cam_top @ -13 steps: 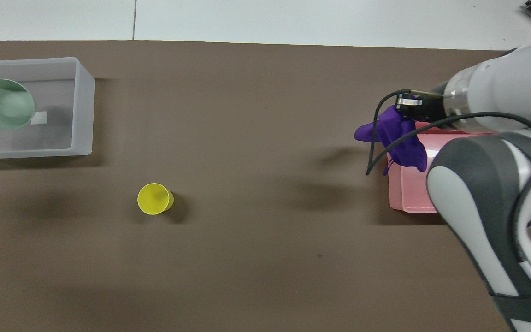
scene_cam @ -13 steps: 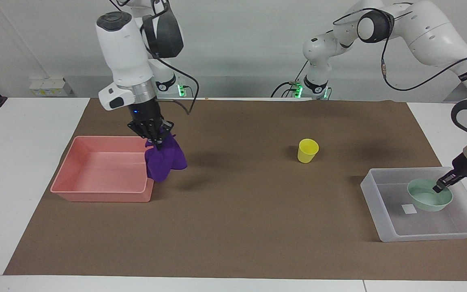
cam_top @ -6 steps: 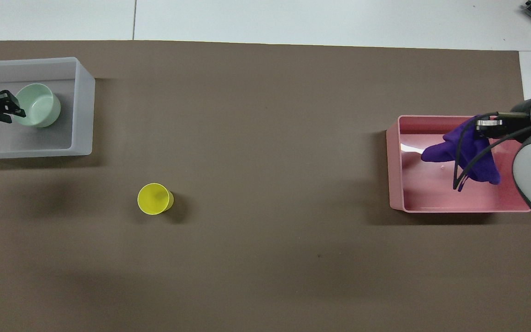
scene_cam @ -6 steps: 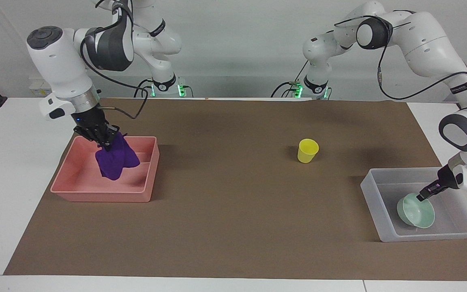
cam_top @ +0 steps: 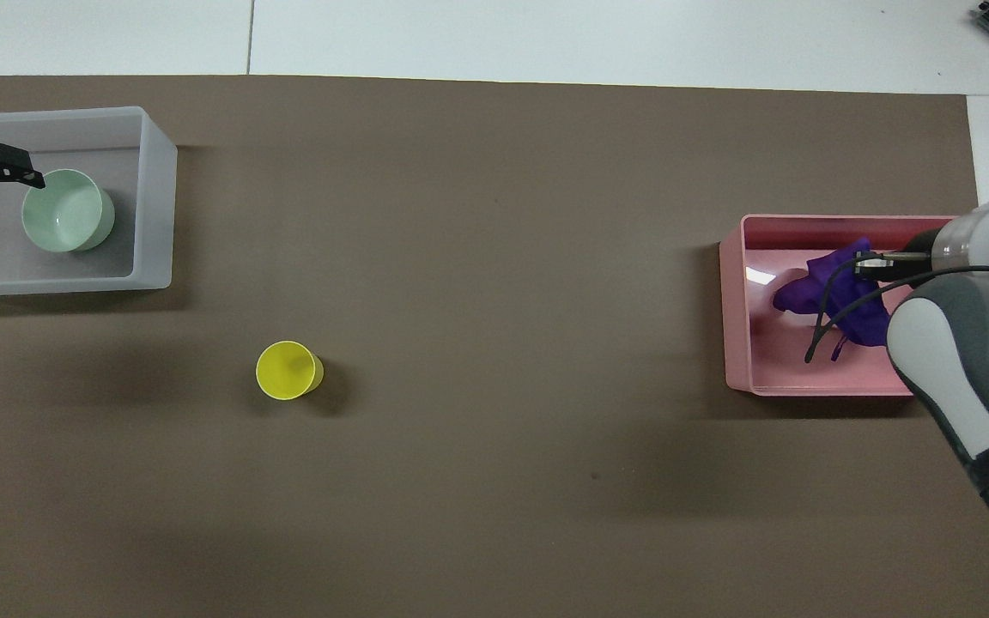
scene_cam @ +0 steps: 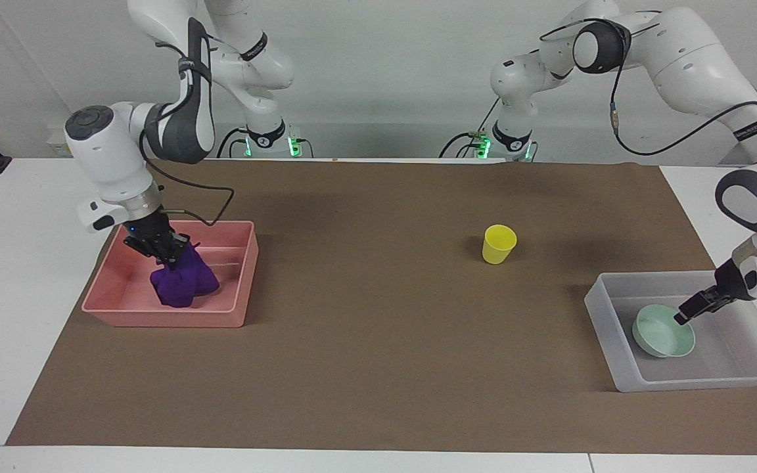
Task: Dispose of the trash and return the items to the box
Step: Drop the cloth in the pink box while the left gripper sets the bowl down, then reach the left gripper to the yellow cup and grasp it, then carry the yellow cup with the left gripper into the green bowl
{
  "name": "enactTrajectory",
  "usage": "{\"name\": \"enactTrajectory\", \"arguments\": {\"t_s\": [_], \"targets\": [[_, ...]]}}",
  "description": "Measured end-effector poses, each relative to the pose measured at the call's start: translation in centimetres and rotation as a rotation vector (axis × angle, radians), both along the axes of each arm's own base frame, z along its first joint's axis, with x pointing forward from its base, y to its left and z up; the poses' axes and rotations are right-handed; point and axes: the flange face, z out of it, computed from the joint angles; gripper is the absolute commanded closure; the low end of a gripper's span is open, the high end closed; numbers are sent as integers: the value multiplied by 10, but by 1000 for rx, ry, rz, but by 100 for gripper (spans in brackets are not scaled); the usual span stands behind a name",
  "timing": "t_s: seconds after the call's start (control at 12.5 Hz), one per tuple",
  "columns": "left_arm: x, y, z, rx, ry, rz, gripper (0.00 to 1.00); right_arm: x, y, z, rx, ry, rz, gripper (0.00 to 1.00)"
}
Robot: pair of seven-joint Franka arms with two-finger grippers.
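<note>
The purple cloth (scene_cam: 178, 284) (cam_top: 838, 292) hangs bunched over the floor of the pink tray (scene_cam: 161, 318) (cam_top: 735, 300). My right gripper (scene_cam: 167, 255) (cam_top: 870, 263) is above the tray, shut on the top of the cloth. The mint-green bowl (scene_cam: 664, 336) (cam_top: 67, 209) sits upright in the translucent box (scene_cam: 605, 328) (cam_top: 155, 206). My left gripper (scene_cam: 686, 314) (cam_top: 7, 190) is open just beside the bowl's rim, over the box. The yellow cup (scene_cam: 499, 244) (cam_top: 288, 370) stands upright on the brown mat, nearer to the robots than the box.
The brown mat (scene_cam: 378, 368) covers most of the table. The pink tray is at the right arm's end and the box at the left arm's end. The right arm's cable hangs over the tray.
My right gripper carried the cloth over the tray wall and lowered it toward the tray floor. My left gripper set the bowl down in the box, let go and drew back.
</note>
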Motion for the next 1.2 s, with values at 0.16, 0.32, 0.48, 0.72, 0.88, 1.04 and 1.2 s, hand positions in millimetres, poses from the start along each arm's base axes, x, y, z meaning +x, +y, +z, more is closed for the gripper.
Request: {"name": "enactTrajectory", "arguments": {"t_s": [0.16,0.32,0.48,0.72,0.88,1.04,1.2], "targets": [[-25,-38,53,-21,77,-64,0,2,-1,-22,0,-1,-2,0],[-54,-100,88,-45,185,-130,0,3,0,-23,0,-4,1,0],[-77,-162,85,-79,230,-178,0,5,10,-12,-4,-22,1,0],[-127,-227,35,-76,272,-250,0,11,56,18,-59,-37,-54,0],[-160,-255,-11,-60,258,-284,0,11,86,42,-55,-36,-78,0],[-186,-271,-56,-46,263,-303,0,7,97,78,-57,-30,-90,0],[-197,-275,-77,-40,281,-300,44,-4,96,125,-54,-9,-106,0]]}}
